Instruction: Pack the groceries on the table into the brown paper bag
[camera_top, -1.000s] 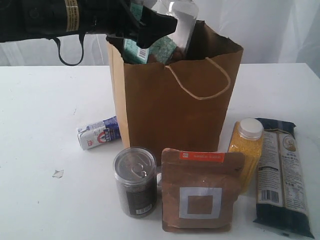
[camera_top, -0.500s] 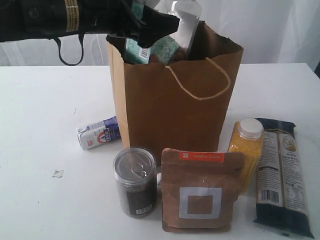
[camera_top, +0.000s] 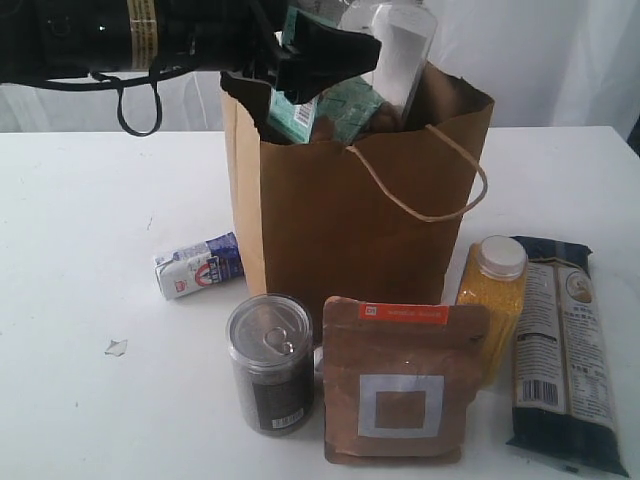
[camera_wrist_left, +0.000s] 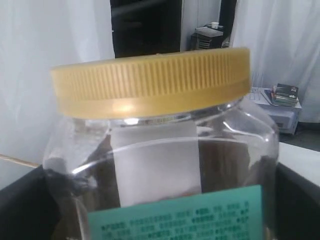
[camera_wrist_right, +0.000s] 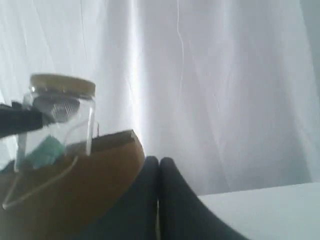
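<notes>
Labels: gold-lidded clear jar (camera_top: 400, 60) carries a teal label with fine print, not legible, and a blank white panel above it. The brown pouch with white square (camera_top: 400, 385) has an orange top strip with tiny unreadable print. Barcodes show on the clear pull-tab can (camera_top: 270, 365) and the long dark-blue packet (camera_top: 562, 350). The small white-blue carton (camera_top: 197, 266) bears a red-and-blue mark, text too small. Layout: the brown paper bag (camera_top: 350, 220) stands upright mid-table with its mouth open. The carton lies at its lower left corner. Can and pouch stand just in front, and the yellow-grain bottle (camera_top: 492, 300) sits between pouch and packet. The table (camera_top: 80, 330) is open on the left, with one small fleck (camera_top: 116, 347). Left gripper (camera_top: 325, 55): jaws spread wide at the jar's sides, not gripping it. The jar is tilted, its base at the bag's mouth and its lid above the rim. Right gripper (camera_wrist_right: 159, 195): fingers pressed together, holding nothing, off beside the bag.
</notes>
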